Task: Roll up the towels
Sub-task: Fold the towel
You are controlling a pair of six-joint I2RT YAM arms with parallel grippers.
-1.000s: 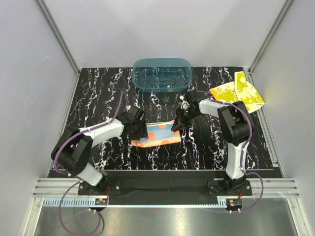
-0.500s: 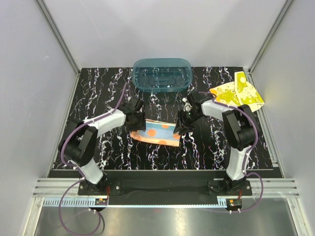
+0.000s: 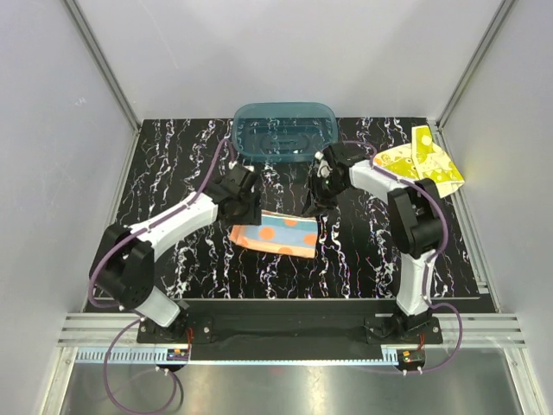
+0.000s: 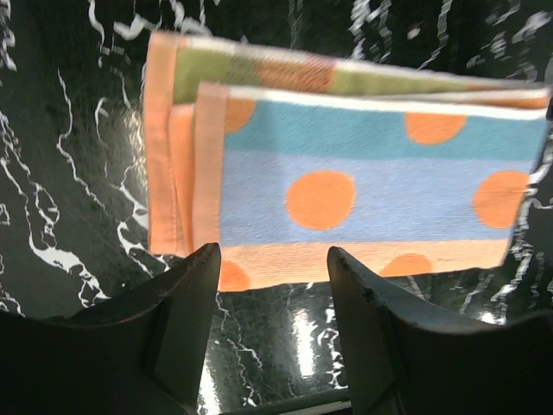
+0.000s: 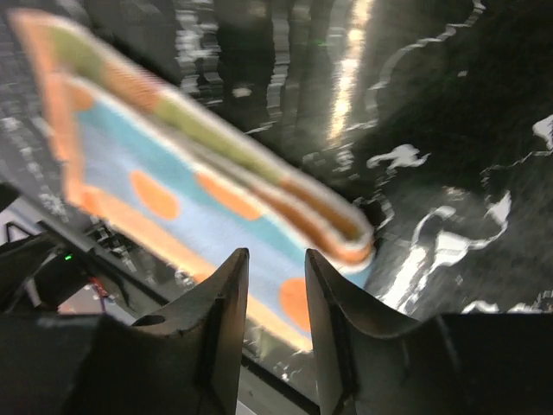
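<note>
Rolling is centring on the dotted towel (image 3: 278, 234), which is lying folded flat in several layers near the middle of the table (image 3: 173, 173), just in front of the teal tub (image 3: 284, 131). The yellow towel (image 3: 419, 162) is lying crumpled at the far right edge, right beside the right arm.

The left gripper (image 4: 272, 255) is hovering at the dotted towel's left end, fingers apart and nothing between them. The right gripper (image 5: 275, 257) is hanging over the right end, fingers likewise parted and empty.

The step in hand is judged to be taking hold of an edge to start the roll. Both grippers should be pinching the same edge and catching every layer. The layers are lying slightly offset at the left end, so a partial pinch is likely to peel the fold open. Both ends should be turning over evenly, or the roll is likely to cone.
</note>
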